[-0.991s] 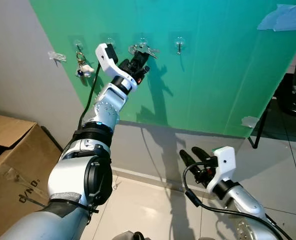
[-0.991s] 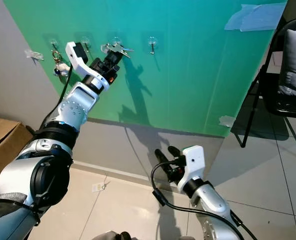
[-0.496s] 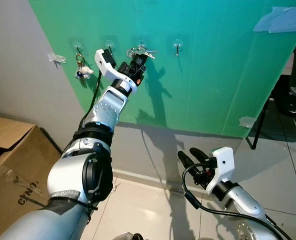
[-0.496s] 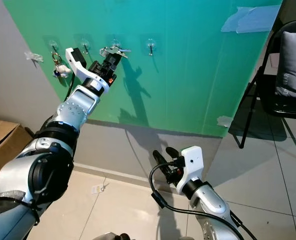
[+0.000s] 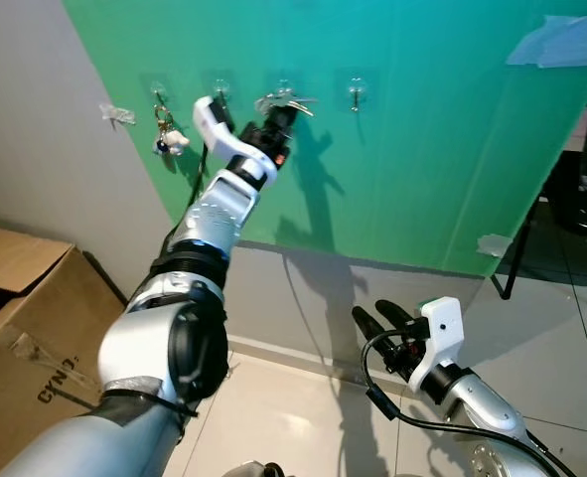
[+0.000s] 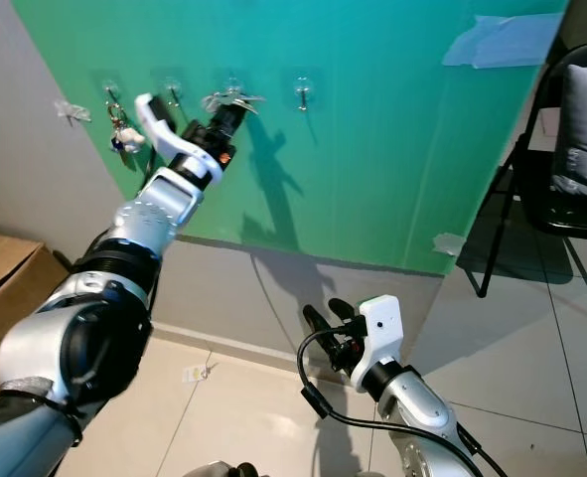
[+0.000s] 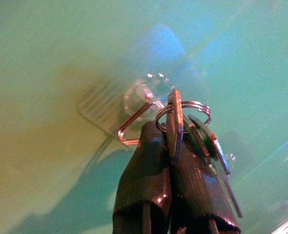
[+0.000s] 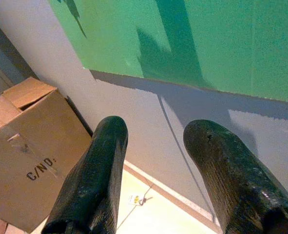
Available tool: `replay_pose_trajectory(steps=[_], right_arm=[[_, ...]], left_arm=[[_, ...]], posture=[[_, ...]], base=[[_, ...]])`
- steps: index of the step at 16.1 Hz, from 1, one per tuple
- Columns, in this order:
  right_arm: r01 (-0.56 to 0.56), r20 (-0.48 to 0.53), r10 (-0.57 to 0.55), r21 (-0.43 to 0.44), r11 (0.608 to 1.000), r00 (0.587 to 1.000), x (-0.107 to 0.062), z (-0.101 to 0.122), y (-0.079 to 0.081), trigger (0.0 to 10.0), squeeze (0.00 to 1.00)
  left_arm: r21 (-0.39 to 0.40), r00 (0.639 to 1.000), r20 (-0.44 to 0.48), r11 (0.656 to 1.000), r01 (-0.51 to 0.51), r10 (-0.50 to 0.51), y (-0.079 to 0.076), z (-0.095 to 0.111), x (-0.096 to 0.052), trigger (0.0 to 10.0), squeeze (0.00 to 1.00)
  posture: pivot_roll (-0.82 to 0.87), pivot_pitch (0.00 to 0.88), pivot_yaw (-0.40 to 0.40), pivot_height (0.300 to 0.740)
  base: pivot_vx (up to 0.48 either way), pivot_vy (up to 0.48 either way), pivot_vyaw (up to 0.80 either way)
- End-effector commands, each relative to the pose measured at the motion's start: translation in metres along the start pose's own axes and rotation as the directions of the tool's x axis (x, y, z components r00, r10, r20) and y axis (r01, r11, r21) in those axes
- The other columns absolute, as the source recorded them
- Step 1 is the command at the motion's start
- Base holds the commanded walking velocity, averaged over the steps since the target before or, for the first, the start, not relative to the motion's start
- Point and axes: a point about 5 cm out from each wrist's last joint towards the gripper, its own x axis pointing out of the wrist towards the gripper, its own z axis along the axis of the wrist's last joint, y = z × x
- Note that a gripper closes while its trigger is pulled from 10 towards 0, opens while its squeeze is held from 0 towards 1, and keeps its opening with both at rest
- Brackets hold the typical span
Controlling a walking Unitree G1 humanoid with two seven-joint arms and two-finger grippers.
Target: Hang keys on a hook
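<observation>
- The left claw (image 7: 169, 161) is raised to the green wall panel (image 5: 432, 149), its two black fingers (image 7: 146, 175) pressed together on a bunch of keys (image 7: 197, 139).
- The keys stand out past the fingertips, between the claw and the panel, with their split ring (image 7: 182, 108) right at a clear stick-on hook (image 7: 143, 100); whether the ring sits on the hook's wire cannot be told.
- In the head views the keys (image 5: 281, 99) fan out roughly level, their long axes running left to right along the panel.
- This hook is third from the left in a row of four; the leftmost carries a keychain with a white charm (image 5: 167, 139).
- The right claw (image 5: 384, 320) hangs low on the right over the tiled floor (image 5: 293, 417), its fingers (image 8: 92, 180) spread apart and holding nothing.
- A cardboard box (image 5: 15, 308) stands on the floor at the left.
</observation>
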Motion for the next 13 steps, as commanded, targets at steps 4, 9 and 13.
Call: replay_pose_trajectory(steps=[4,9,13], right_arm=[[-0.019,0.017,0.018,0.004,1.0,1.0,0.001,0.002,0.002,10.0,0.0],[-0.025,0.019,0.024,0.008,1.0,1.0,0.001,0.004,0.005,10.0,0.0],[-0.032,0.017,0.032,0.007,0.999,0.999,0.001,0.005,0.006,10.0,0.0]], left_arm=[[0.386,0.986,-0.16,0.922,0.013,0.053,0.004,-0.022,-0.006,0.0,0.0],[0.716,0.931,-0.35,0.67,0.195,0.102,0.002,-0.047,-0.014,0.0,0.0],[0.744,0.941,-0.331,0.633,0.215,0.069,-0.006,-0.041,-0.009,0.0,0.0]], posture=[[-0.27,0.033,0.142,0.74],[-0.27,0.032,0.142,0.74],[-0.26,0.019,0.14,0.74]], base=[[0.0,0.0,0.0],[0.0,0.0,0.0],[0.0,0.0,0.0]])
